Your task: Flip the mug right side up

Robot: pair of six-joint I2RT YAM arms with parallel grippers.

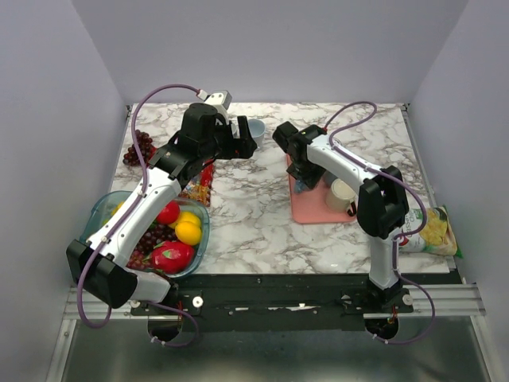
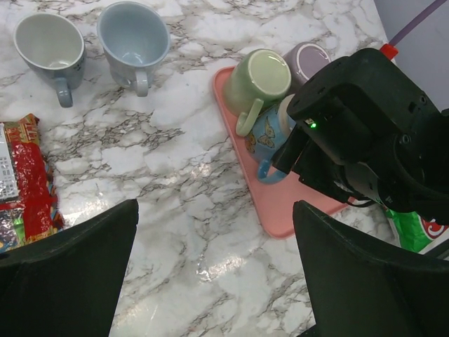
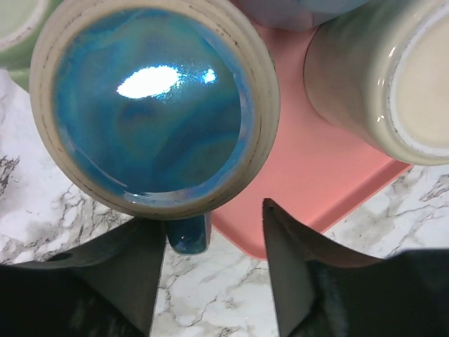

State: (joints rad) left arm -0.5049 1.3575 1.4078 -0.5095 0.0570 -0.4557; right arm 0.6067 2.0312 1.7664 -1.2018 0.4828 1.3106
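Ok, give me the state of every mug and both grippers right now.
White mug: upright, on the table.
Light blue mug: upright, on the table.
Green mug: upside down, on the pink tray.
Purple mug: upside down, on the tray.
Cream mug: upside down, on the tray.
Butterfly mug: on the tray, which way up unclear.
Left gripper: open, empty.
Right gripper: open, fingers either side of the butterfly mug's handle.

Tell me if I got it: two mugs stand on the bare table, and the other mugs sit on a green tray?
Almost. The tray is pink, not green, as the left wrist view shows. The rest holds: the pale grey mug and the light blue mug stand on the table, beside the tray.
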